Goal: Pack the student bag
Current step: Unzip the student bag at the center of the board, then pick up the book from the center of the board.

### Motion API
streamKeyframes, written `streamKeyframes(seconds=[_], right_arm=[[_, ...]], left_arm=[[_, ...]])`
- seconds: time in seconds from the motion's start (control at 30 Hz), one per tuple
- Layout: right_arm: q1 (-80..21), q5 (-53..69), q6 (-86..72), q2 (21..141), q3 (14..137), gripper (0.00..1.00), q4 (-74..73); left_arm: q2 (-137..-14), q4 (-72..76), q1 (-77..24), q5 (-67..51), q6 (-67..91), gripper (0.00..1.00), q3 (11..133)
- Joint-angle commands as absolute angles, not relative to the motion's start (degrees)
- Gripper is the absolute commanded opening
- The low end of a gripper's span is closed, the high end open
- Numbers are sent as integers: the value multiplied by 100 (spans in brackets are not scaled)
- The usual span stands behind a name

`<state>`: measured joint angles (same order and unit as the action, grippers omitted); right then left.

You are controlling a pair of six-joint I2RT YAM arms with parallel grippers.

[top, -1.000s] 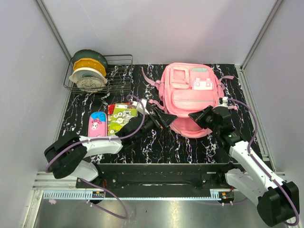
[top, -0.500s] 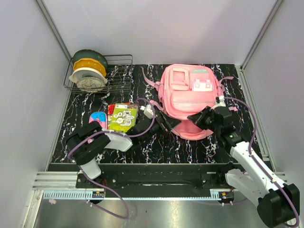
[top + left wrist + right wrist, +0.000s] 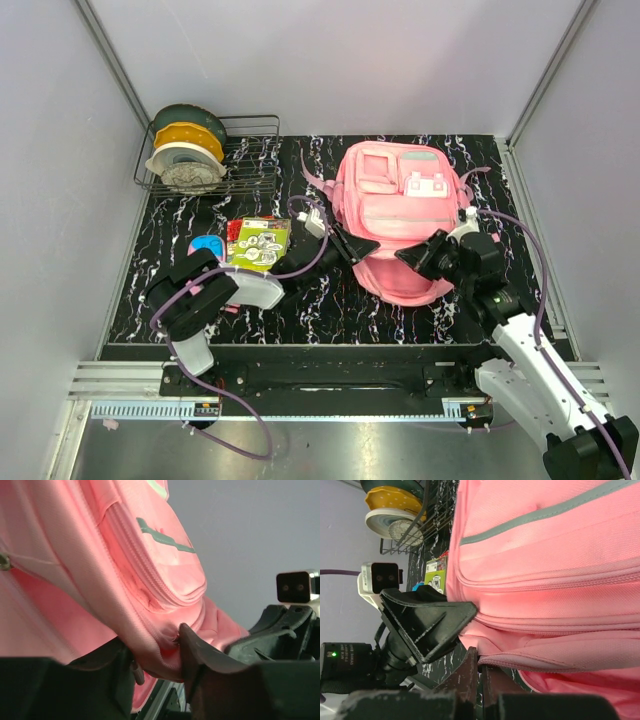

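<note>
The student bag (image 3: 400,200), a large pink backpack with grey stripes, lies front-up at the right middle of the black marble table. My left gripper (image 3: 350,245) is at the bag's near-left edge. In the left wrist view a fold of the pink fabric (image 3: 155,652) sits pinched in the left gripper (image 3: 156,647), touched by both fingers. My right gripper (image 3: 420,255) is at the bag's near edge. In the right wrist view the right gripper (image 3: 480,662) is shut on the thin edge of a pink flap (image 3: 540,657) of the bag (image 3: 545,545).
A wire rack (image 3: 250,150) holding bowls and plates stands at the back left. A green card pack (image 3: 258,243) and a blue-and-pink pencil case (image 3: 205,245) lie left of the bag, partly under my left arm. Grey walls close in the table's sides.
My left arm swung right to the bag's edge and its jaws closed from wide open onto the fabric. The bag's near edge shifted slightly. The right gripper kept its hold.
</note>
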<state>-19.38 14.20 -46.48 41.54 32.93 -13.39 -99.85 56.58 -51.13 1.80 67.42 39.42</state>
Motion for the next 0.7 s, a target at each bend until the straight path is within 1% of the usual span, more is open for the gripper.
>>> streamKeyframes(seconds=[0.0, 0.03, 0.07, 0.1, 0.17, 0.2, 0.27, 0.37, 0.47, 0.67], right_arm=[[-1934, 1670, -4614, 3982, 3278, 9, -1169], [-1934, 1653, -4640, 3981, 3261, 14, -1169], [-1934, 1635, -4649, 3981, 3226, 22, -1169], [-1934, 1487, -4649, 3964, 3226, 53, -1273], [-1942, 1310, -4693, 3938, 3260, 66, -1501], [-1925, 1144, -4719, 3903, 3269, 76, -1573], [-1933, 1072, -4772, 3894, 3252, 81, -1652], [-1925, 1134, -4974, 3858, 3121, 83, -1670], [-1934, 1274, -5246, 3806, 2875, 83, -1626], [-1925, 836, -5414, 3788, 2496, 82, -1582]], left_arm=[[-9941, 5950, -5010, 158, 6653, 29, 4070], [-9880, 5959, -4975, 158, 6636, 27, 3991], [-9853, 5950, -4949, 150, 6601, 26, 3955], [-9670, 5776, -4774, 45, 6548, 22, 3877], [-9572, 5512, -4650, -200, 6487, 19, 3893], [-9493, 5459, -4528, -280, 6469, 18, 3902], [-9387, 5371, -4404, -447, 6407, 17, 3911], [-9238, 5186, -4167, -938, 6250, 17, 4016], [-9202, 5097, -3964, -1447, 6162, 17, 4244], [-9281, 5685, -3674, -2283, 6380, 16, 4219]])
